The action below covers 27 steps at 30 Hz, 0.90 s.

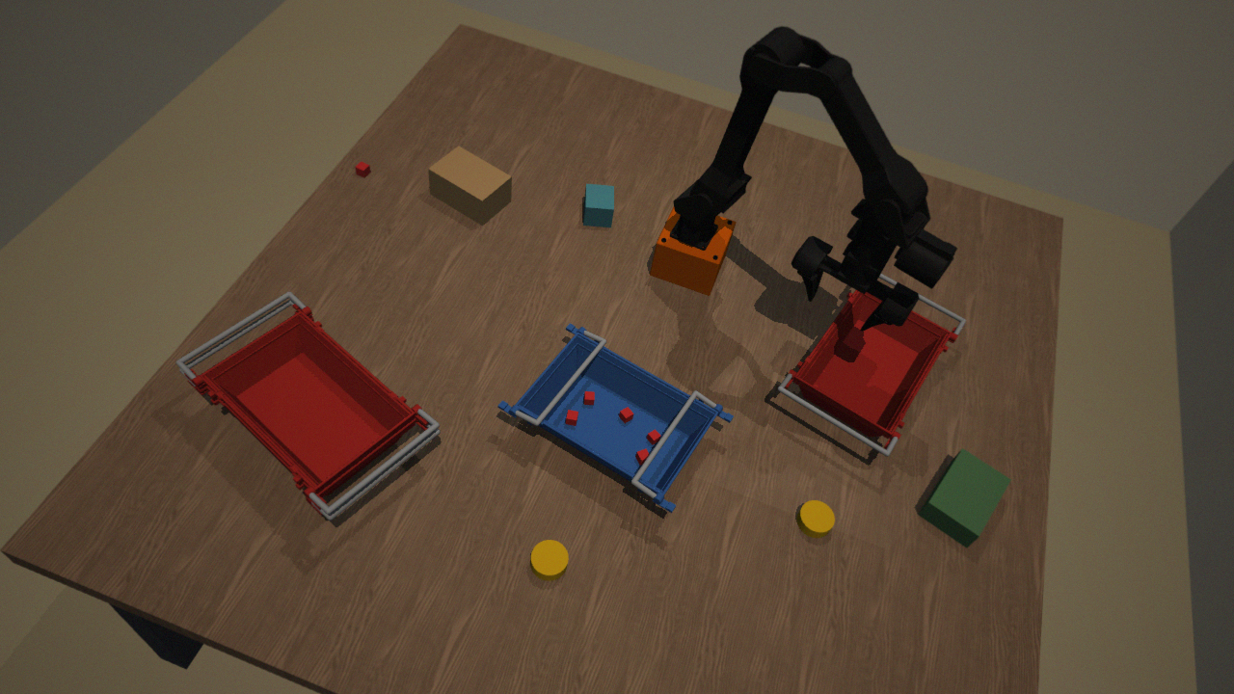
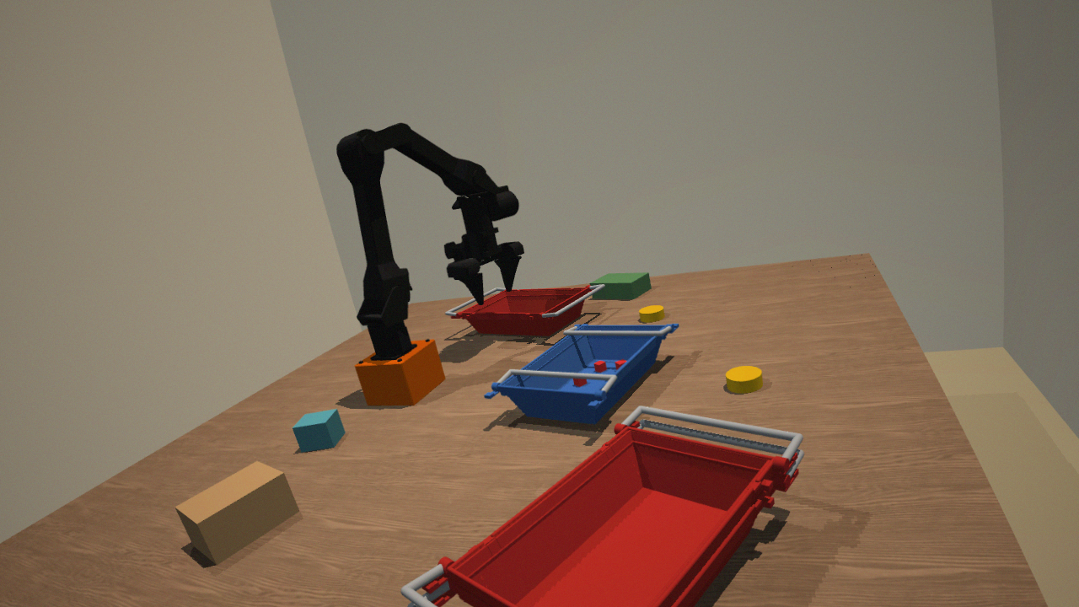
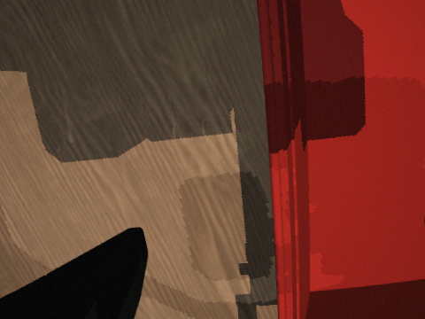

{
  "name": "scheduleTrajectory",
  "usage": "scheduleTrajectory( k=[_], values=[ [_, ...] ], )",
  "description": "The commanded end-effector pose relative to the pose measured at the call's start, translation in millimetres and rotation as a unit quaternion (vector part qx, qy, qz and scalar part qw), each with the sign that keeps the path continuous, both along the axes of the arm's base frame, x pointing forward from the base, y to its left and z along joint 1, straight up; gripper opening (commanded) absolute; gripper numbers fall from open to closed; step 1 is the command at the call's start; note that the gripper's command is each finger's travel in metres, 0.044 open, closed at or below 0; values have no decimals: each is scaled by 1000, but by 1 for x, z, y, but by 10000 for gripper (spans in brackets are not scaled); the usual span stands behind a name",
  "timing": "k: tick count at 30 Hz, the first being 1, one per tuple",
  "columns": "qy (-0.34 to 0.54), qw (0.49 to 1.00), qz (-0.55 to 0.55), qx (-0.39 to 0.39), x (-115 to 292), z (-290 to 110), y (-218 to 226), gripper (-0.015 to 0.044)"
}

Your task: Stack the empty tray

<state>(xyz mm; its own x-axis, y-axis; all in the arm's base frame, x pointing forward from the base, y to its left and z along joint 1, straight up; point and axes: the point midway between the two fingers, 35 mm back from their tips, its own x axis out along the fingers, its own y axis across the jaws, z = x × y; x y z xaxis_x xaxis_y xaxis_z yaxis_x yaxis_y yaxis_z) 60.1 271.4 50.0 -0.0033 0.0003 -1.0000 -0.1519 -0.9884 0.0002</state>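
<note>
The loaded blue tray [image 1: 642, 375] [image 2: 558, 400] stands mid-table with several small red blocks [image 1: 625, 413] [image 2: 599, 366] inside. Both its grey wire bars [image 1: 565, 380] [image 1: 666, 440] [image 2: 558, 375] [image 2: 618, 330] lie across its top. A small empty red tray [image 1: 880, 387] [image 2: 528, 320] [image 3: 354, 195] lies to its right, its own bars [image 1: 832, 418] [image 1: 936, 306] swung out over its ends. My gripper [image 1: 849, 297] [image 2: 494, 290] is open and empty, just above this tray's long wall nearest the arm's base. It straddles that wall: one finger [image 3: 88, 301] is outside over the table, the other is out of the wrist view.
A larger empty red tray [image 1: 302, 405] [image 2: 625, 520] lies at the left. Around stand the orange arm base [image 1: 690, 254] [image 2: 399, 373], a teal cube [image 1: 599, 204], a tan box [image 1: 469, 182], a green block [image 1: 964, 495], two yellow discs [image 1: 549, 557] [image 1: 816, 516] and a stray red cube [image 1: 362, 169].
</note>
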Motion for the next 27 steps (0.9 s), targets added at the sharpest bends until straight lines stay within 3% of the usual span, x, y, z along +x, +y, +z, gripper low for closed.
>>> scheduleTrajectory(
  k=[1,18,24,27],
  values=[
    [-2,1000,-6,7,-2,-1,0,440],
    [-2,1000,-6,7,0,-80,2,440],
    [-2,1000,-6,7,0,-83,1,440],
    [-2,1000,-6,7,0,-83,1,396]
  ],
)
